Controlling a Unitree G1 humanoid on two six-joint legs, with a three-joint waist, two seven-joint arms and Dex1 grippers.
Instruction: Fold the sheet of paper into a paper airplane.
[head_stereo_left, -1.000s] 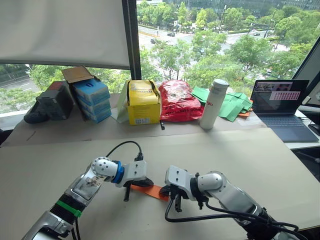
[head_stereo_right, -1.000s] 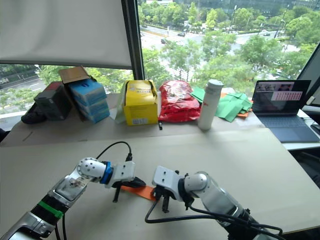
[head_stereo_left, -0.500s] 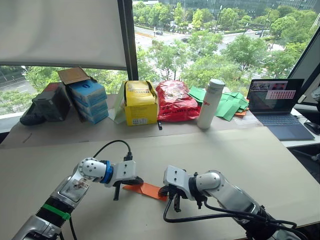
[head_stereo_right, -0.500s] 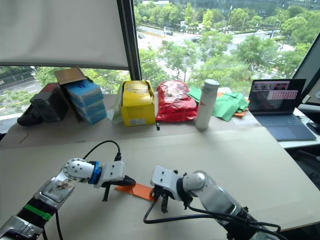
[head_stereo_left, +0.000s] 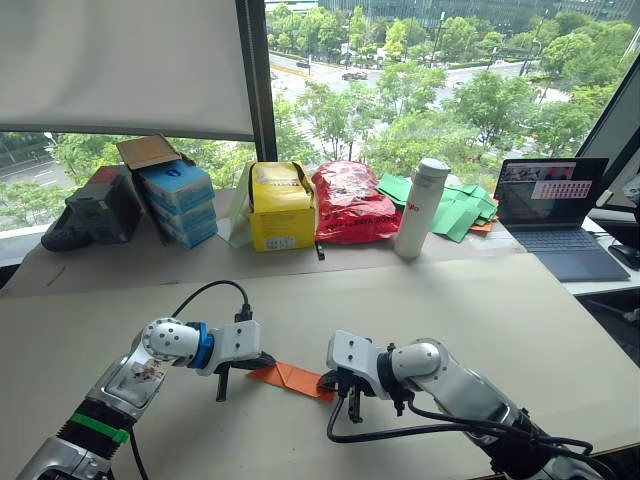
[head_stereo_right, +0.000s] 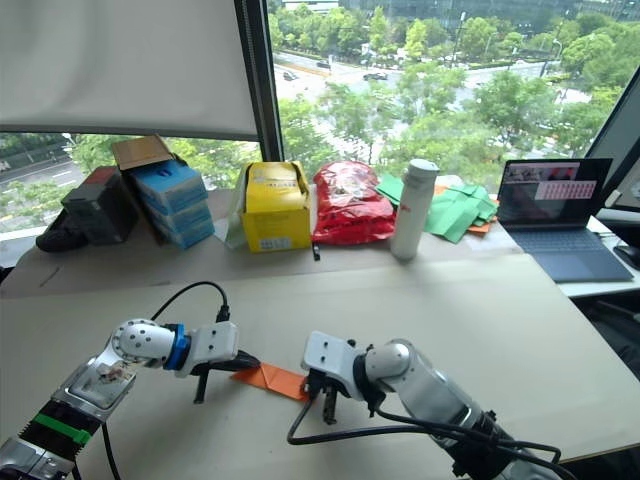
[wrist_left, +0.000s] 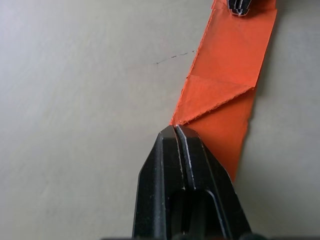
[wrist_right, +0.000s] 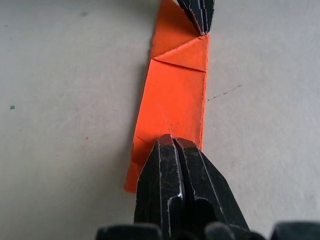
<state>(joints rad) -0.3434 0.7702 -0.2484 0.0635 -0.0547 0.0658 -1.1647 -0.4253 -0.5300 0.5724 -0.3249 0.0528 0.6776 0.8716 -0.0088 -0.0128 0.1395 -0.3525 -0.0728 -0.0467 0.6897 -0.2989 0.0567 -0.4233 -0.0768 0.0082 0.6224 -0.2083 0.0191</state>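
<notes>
Apparently pinned flat — paper airplane (head_stereo_left: 291, 378) between both claws.

Paper (head_stereo_left: 290, 377) on table (head_stereo_left: 520, 320), between left gripper (head_stereo_left: 252, 361) and right gripper (head_stereo_left: 333, 381).

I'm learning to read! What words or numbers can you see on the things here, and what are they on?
No text here can be read for certain.
Yellow box: dark print, too small to read.
Red bag: pale print, too blurred.
White bottle: small red mark, unreadable.
Blue boxes: print too small.
Laptop screen: picture rows and a pink panel, unreadable.
Orange sheet of paper: no writing, only creases.
</notes>
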